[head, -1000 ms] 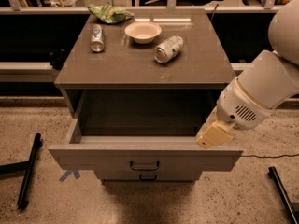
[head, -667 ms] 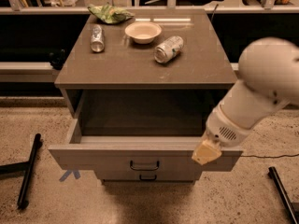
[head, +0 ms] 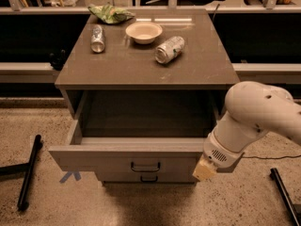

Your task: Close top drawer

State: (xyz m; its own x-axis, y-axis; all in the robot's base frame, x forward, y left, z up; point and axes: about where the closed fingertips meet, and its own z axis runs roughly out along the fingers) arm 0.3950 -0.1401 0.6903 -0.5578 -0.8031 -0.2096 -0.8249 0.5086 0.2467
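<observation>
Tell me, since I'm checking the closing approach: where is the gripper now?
In the camera view the gripper is low on the right, at the right end of the open top drawer, right of its dark handle.

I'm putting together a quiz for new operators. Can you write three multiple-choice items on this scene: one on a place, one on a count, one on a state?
1. Where by the top drawer is the gripper?
A. inside it
B. at the right end of its front
C. at its left end

2. How many cans lie on the cabinet top?
A. one
B. four
C. two

3. The top drawer is:
A. pulled out
B. shut
C. taken off and set on the floor

Answers:
1 B, the gripper is low beside the front's right end.
2 C, both cans lie on their sides.
3 A, its box shows open below the cabinet top.
</observation>
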